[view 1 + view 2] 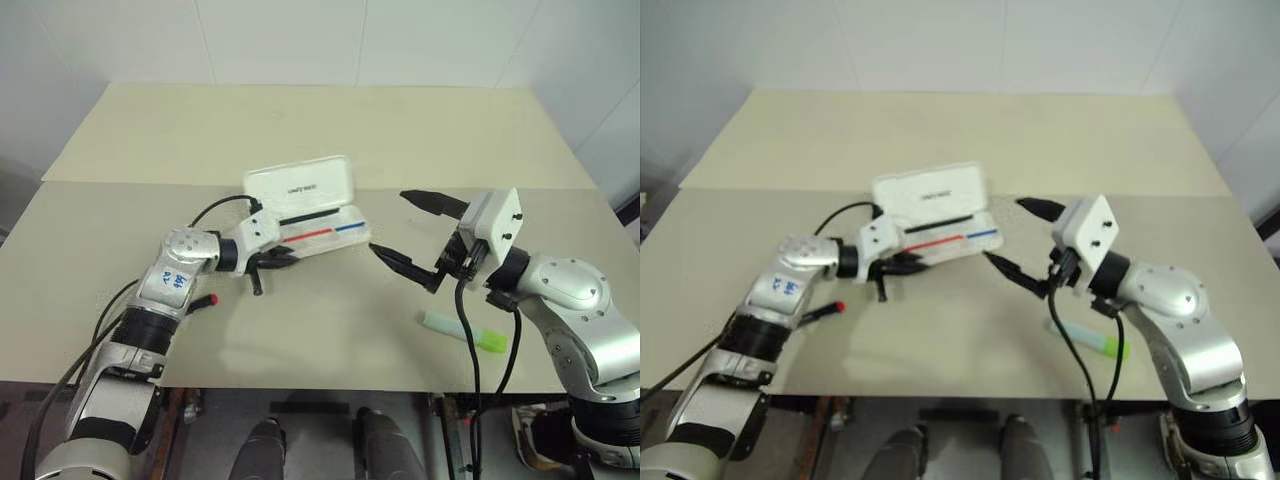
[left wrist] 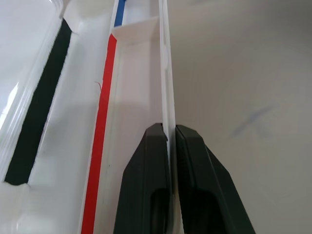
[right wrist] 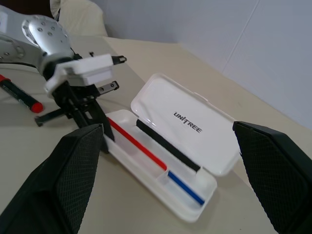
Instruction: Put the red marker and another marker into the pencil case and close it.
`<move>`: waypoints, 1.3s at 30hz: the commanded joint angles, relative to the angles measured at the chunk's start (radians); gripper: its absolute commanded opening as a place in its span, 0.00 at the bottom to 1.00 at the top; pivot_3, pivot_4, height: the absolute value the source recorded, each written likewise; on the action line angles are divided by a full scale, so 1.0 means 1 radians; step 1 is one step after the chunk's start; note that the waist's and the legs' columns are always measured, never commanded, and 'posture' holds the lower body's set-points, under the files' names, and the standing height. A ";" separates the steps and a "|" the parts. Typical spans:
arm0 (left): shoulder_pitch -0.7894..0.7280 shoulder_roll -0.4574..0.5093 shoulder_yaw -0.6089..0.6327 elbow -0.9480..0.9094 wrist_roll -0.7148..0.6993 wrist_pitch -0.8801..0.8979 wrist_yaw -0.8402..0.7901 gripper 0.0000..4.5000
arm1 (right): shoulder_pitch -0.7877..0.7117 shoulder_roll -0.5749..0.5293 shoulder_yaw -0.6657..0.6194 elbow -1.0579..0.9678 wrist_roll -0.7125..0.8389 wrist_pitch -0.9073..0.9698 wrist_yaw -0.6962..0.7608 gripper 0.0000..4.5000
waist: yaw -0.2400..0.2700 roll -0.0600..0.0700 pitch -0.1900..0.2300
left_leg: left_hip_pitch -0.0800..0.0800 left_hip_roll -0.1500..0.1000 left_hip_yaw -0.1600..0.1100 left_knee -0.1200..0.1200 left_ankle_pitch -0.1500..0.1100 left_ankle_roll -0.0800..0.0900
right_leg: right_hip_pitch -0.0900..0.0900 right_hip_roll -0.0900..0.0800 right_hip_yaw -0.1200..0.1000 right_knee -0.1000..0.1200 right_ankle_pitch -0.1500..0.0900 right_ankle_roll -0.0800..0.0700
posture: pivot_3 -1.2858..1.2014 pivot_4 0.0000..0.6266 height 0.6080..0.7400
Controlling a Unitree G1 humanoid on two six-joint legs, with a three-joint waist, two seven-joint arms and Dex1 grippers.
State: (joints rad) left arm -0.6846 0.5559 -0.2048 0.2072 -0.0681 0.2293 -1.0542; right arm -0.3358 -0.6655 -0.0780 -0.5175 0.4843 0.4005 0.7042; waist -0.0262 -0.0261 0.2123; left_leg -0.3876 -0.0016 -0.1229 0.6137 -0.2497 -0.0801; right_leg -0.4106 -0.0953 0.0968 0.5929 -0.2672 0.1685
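1 pencil case (image 1: 305, 205) open; 2 markers on table (image 1: 300, 130): red marker (image 3: 19, 95), green highlighter (image 1: 465, 331)

Bright, even, diffuse lighting from overhead. Soft, faint shadows on the table (image 1: 330, 130) under both arms and beside the pencil case (image 1: 310, 205). Slightly washed white on the case lid. Soft focus on the left gripper (image 2: 170, 141) and right gripper (image 3: 165, 146) fingers up close.

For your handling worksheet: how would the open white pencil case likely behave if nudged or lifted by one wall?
The pencil case looks like rigid plastic, so probably stiff. Empty and thin-walled, likely light and apt to slide. Its raised lid might swing when the left end effector, shut on the wall, moves it.
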 commanded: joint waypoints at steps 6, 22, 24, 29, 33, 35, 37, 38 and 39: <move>0.134 0.114 0.004 -0.267 -0.059 -0.006 -0.132 0.00 | 0.153 -0.091 -0.130 -0.083 0.063 0.026 0.060 1.00 | -0.003 0.000 0.000 | 0.001 0.000 0.001 0.000 0.000 0.000 | 0.000 0.000 0.000 0.000 0.000 -0.001 | 0.52 0.24 1.00; 0.228 0.160 -0.029 -0.180 0.008 -0.150 -0.134 0.00 | 0.223 -0.117 -0.181 -0.142 0.099 0.062 0.052 1.00 | -0.002 0.000 0.000 | 0.001 0.000 0.001 0.002 0.000 0.001 | 0.001 0.000 0.000 0.000 -0.001 -0.003 | 0.52 0.24 1.00; 0.225 0.152 -0.031 -0.171 0.005 -0.142 -0.131 0.00 | 0.206 -0.112 -0.171 -0.145 0.102 0.067 0.042 1.00 | -0.003 0.000 0.000 | 0.001 0.000 0.001 0.002 0.000 0.001 | 0.001 0.000 0.000 0.000 -0.001 -0.002 | 0.52 0.24 1.00; 0.220 0.144 -0.027 -0.176 -0.015 -0.126 -0.144 0.26 | 0.183 -0.114 -0.163 -0.136 0.104 0.071 0.040 1.00 | -0.001 0.000 0.000 | 0.001 0.000 0.001 0.002 0.000 0.001 | 0.001 0.000 0.000 0.000 -0.001 -0.002 | 0.52 0.24 1.00; 0.225 0.168 -0.003 -0.241 -0.077 -0.082 -0.196 0.33 | 0.161 -0.106 -0.147 -0.117 0.100 0.066 0.047 1.00 | -0.002 0.000 0.000 | 0.001 0.000 0.001 0.002 0.000 0.001 | 0.001 0.000 0.000 0.000 -0.001 -0.003 | 0.52 0.24 1.00; 0.231 0.185 0.014 -0.279 -0.102 -0.059 -0.211 0.33 | 0.154 -0.102 -0.138 -0.109 0.097 0.062 0.050 1.00 | -0.004 0.000 0.000 | 0.001 0.000 0.001 0.002 0.000 0.001 | 0.001 0.000 0.000 0.000 -0.001 -0.003 | 0.52 0.24 1.00; 0.241 0.219 0.055 -0.339 -0.141 -0.013 -0.219 0.33 | 0.141 -0.093 -0.118 -0.091 0.090 0.052 0.055 1.00 | -0.004 0.000 0.000 | 0.001 0.000 0.001 0.001 0.000 0.001 | 0.001 0.000 0.000 0.000 -0.001 -0.002 | 0.52 0.24 1.00; 0.248 0.237 0.078 -0.368 -0.159 0.015 -0.214 0.33 | 0.135 -0.088 -0.108 -0.081 0.087 0.047 0.059 1.00 | -0.004 0.000 0.000 | 0.001 0.001 0.001 0.001 0.000 0.001 | 0.001 0.000 0.000 0.000 -0.001 -0.002 | 0.52 0.24 1.00; 0.254 0.249 0.099 -0.392 -0.176 0.031 -0.210 0.33 | 0.129 -0.083 -0.100 -0.074 0.084 0.043 0.062 1.00 | -0.004 0.000 0.000 | 0.001 0.001 0.001 0.001 0.000 0.001 | 0.001 0.000 0.000 0.000 -0.001 -0.002 | 0.52 0.24 1.00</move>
State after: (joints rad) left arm -0.4353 0.7861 -0.1580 -0.1260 -0.2004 0.2336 -1.2633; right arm -0.1936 -0.7562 -0.1807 -0.5855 0.5690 0.4677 0.7569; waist -0.0305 -0.0263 0.2122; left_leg -0.3865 -0.0010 -0.1223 0.6148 -0.2496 -0.0792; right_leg -0.4099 -0.0952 0.0971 0.5932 -0.2685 0.1663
